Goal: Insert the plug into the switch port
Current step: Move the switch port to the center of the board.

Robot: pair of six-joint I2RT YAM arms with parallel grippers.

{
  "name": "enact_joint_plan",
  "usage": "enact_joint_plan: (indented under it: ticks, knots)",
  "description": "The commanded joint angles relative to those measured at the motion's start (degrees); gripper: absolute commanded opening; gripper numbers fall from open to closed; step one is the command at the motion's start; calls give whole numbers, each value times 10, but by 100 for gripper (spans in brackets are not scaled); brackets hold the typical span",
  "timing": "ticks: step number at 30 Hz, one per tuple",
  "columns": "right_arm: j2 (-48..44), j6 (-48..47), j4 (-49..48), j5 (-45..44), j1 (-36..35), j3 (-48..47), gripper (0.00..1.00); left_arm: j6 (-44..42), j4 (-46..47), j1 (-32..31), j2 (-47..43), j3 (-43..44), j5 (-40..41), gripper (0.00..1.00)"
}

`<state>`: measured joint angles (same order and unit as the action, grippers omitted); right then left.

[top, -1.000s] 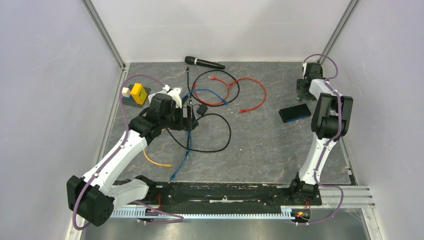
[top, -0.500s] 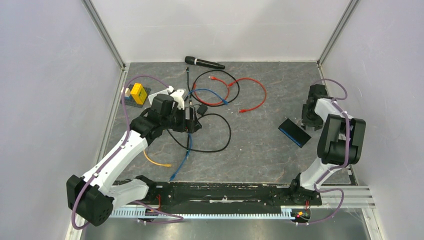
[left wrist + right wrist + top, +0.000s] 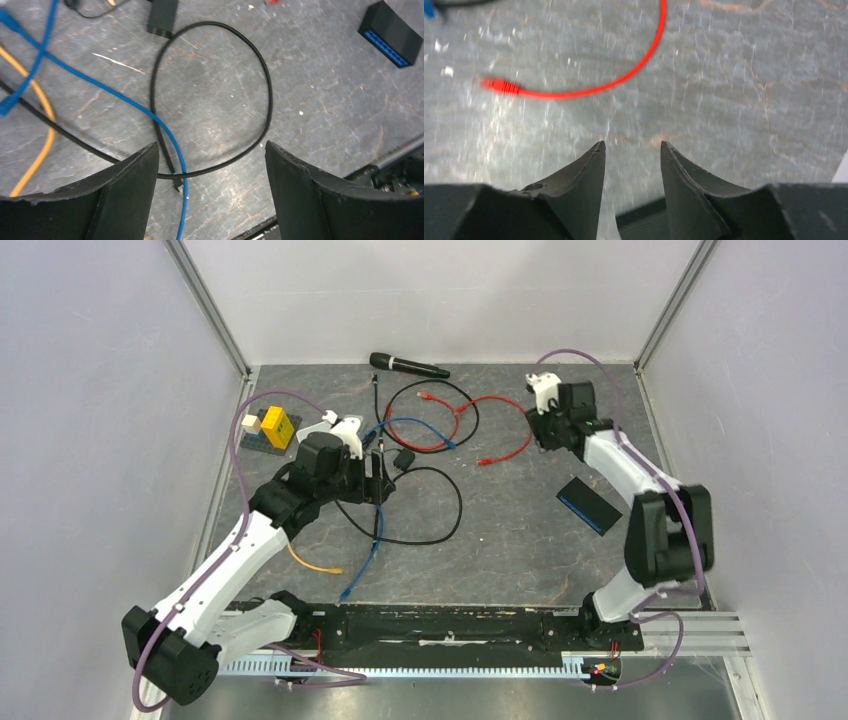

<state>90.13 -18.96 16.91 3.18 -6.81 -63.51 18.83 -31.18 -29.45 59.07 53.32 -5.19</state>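
The left tool (image 3: 210, 145) has its 2 fingers wide apart and empty, over a black cable (image 3: 270, 105) and a blue cable (image 3: 100, 83). The right tool (image 3: 631, 145) is partly apart and empty, near the red plug (image 3: 499, 85). The switch port (image 3: 387, 48) is a blue row on a black box (image 3: 590, 505) lying on the tabletop (image 3: 500, 540), apart from both tools.

A robotics lab cell: white panel walls (image 3: 90, 390), aluminium posts (image 3: 209, 308), grey tabletop (image 3: 520, 540)
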Motion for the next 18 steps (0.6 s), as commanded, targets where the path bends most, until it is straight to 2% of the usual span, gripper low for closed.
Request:
enact_joint_plan:
  ticks: [1, 3, 7, 14, 18]
  knots:
    - [126, 126, 29, -80, -14, -168, 48, -11, 13, -3, -33, -5, 93, 82]
    - [179, 234, 66, -102, -17, -235, 49, -10, 17, -3, -42, -7, 106, 82]
    - [218, 377, 71, -213, -31, -236, 48, -10, 23, -3, -49, -13, 114, 82]
    - [239, 614, 73, -218, -56, -182, 49, -8, 21, -3, -36, -8, 106, 82]
    - [260, 708, 108, -243, -79, -196, 49, -7, 22, -3, -39, -8, 99, 82]
